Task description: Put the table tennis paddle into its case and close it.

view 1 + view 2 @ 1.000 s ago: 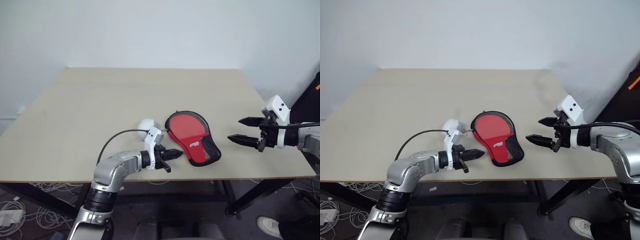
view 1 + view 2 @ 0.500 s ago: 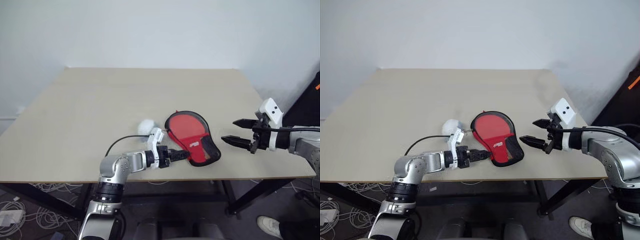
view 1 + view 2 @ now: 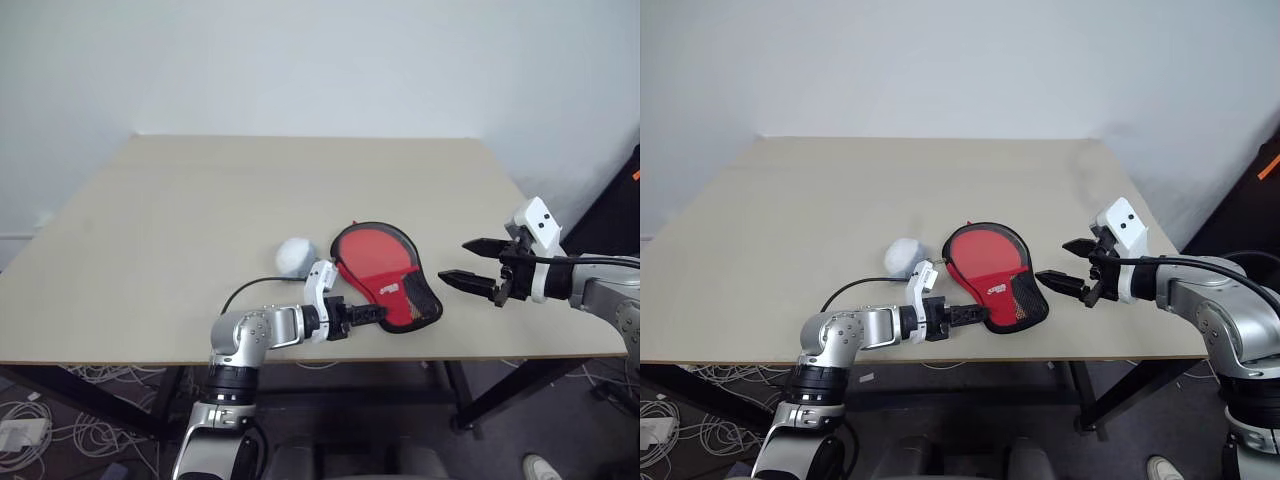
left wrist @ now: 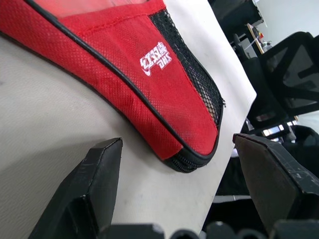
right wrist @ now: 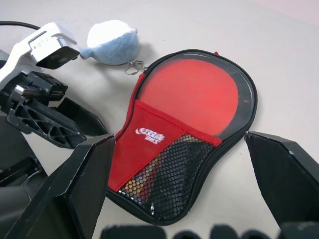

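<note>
Left wrist view puts us right at the working end: the left gripper (image 4: 177,149) has its two black fingers spread wide and released, holding nothing, with the narrow handle end of the red paddle-shaped fabric case (image 4: 149,79) lying between and just ahead of them on the pale tan tabletop (image 4: 45,144). In the right wrist view the right gripper (image 5: 182,154) is also spread wide and empty, hanging above the case with its fingers framing the lower half of the picture.

We judge that the paddle is already inside: the round red rubber blade (image 5: 199,92) shows through the clear panel at upper centre, and the wooden handle seems to sit behind the black mesh pocket (image 5: 167,181), though the mesh blurs it. What remains, we think, is checking or finishing the zip along the black trim. To do that well we would steady the soft cover with one gripper near the handle end and let the other work along the edge, since the fabric looks limp and light enough to slide on the smooth tabletop.

The case is woven, dimpled red cloth with black piping and a small white logo (image 4: 155,57). Beside it, at upper left of the right wrist view, lies a fuzzy whitish ball (image 5: 112,42) on a small metal ring (image 5: 132,69).
</note>
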